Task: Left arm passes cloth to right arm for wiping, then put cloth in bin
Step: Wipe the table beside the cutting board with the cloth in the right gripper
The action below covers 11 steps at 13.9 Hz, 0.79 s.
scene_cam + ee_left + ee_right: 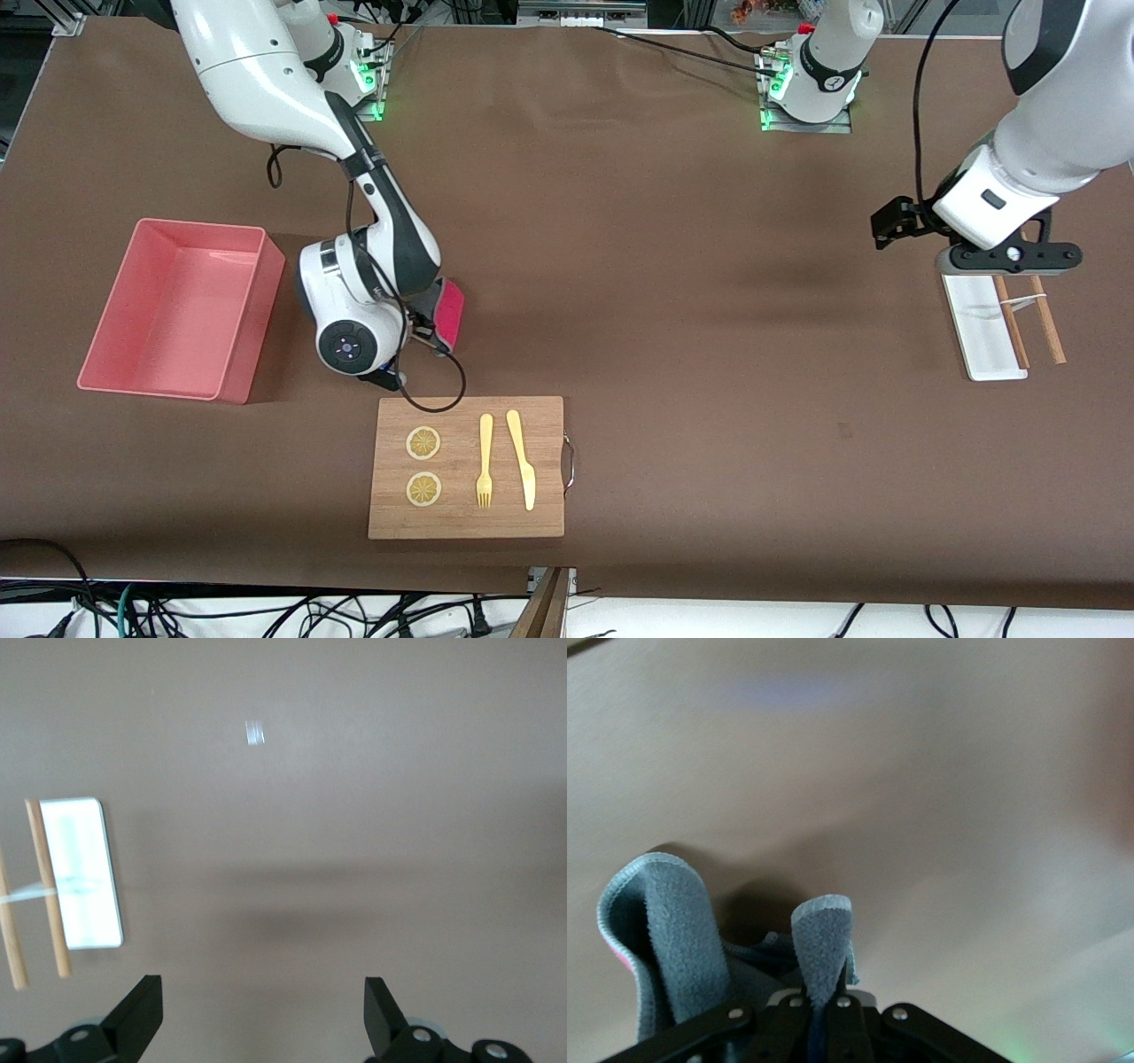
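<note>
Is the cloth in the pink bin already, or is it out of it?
Out. The bin shows only its bare pink floor. The right gripper is shut on the cloth over the table, beside the bin.

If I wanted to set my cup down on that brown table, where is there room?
Most room is the wide brown stretch between the wooden cutting board and the small white tray. It is crowded around the pink plastic tub, where the right claw holds a cloth.
</note>
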Available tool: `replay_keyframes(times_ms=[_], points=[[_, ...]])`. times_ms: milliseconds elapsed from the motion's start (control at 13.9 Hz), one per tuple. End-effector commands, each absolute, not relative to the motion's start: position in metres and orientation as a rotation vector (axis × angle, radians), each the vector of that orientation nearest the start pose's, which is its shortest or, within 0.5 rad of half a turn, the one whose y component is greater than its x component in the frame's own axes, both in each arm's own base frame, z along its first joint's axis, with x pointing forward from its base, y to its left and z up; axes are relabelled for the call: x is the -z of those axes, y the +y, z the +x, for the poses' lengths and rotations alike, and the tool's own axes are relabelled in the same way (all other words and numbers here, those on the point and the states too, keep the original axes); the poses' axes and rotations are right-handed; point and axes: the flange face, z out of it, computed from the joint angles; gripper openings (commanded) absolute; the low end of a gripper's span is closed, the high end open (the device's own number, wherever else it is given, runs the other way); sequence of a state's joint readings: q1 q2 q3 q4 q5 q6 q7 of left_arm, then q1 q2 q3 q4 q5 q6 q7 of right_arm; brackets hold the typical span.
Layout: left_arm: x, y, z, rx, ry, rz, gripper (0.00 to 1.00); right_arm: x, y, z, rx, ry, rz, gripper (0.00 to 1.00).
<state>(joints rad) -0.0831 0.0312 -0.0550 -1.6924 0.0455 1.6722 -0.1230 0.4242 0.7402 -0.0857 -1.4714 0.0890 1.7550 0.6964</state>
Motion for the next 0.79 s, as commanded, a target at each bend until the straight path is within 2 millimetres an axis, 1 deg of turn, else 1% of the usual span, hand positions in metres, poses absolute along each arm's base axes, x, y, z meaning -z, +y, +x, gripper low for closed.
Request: replay_keyframes(times_ms=[0, 144, 288, 432, 504, 576, 648, 720], points=[[-0.582, -0.070, 0.571, 0.025, 0.133, -3.042, 1.00, -0.221, 0.201, 0.626, -0.704, 0.506, -3.243, 0.00], [-0.587, -0.071, 0.574, 0.034, 0.126, -3.045, 1.00, -0.219, 0.164, 0.634, -0.739, 0.440, -3.215, 0.00], [-0.587, -0.071, 0.575, 0.034, 0.126, -3.045, 1.00, -0.223, 0.130, 0.638, -0.749, 0.335, -3.198, 0.00], [-0.588, -0.069, 0.581, 0.043, 0.117, -3.045, 1.00, -0.228, 0.107, 0.643, -0.740, 0.263, -3.198, 0.00], [-0.588, -0.068, 0.582, 0.043, 0.110, -3.047, 1.00, -0.228, 0.098, 0.645, -0.735, 0.225, -3.204, 0.00], [-0.588, -0.066, 0.582, 0.043, 0.098, -3.047, 1.00, -0.229, 0.095, 0.646, -0.726, 0.190, -3.223, 0.00], [-0.590, -0.068, 0.582, 0.053, 0.102, -3.048, 1.00, -0.229, 0.095, 0.647, -0.716, 0.189, -3.233, 0.00], [-0.595, -0.064, 0.585, 0.066, 0.091, -3.061, 1.00, -0.229, 0.100, 0.647, -0.706, 0.197, -3.229, 0.00]])
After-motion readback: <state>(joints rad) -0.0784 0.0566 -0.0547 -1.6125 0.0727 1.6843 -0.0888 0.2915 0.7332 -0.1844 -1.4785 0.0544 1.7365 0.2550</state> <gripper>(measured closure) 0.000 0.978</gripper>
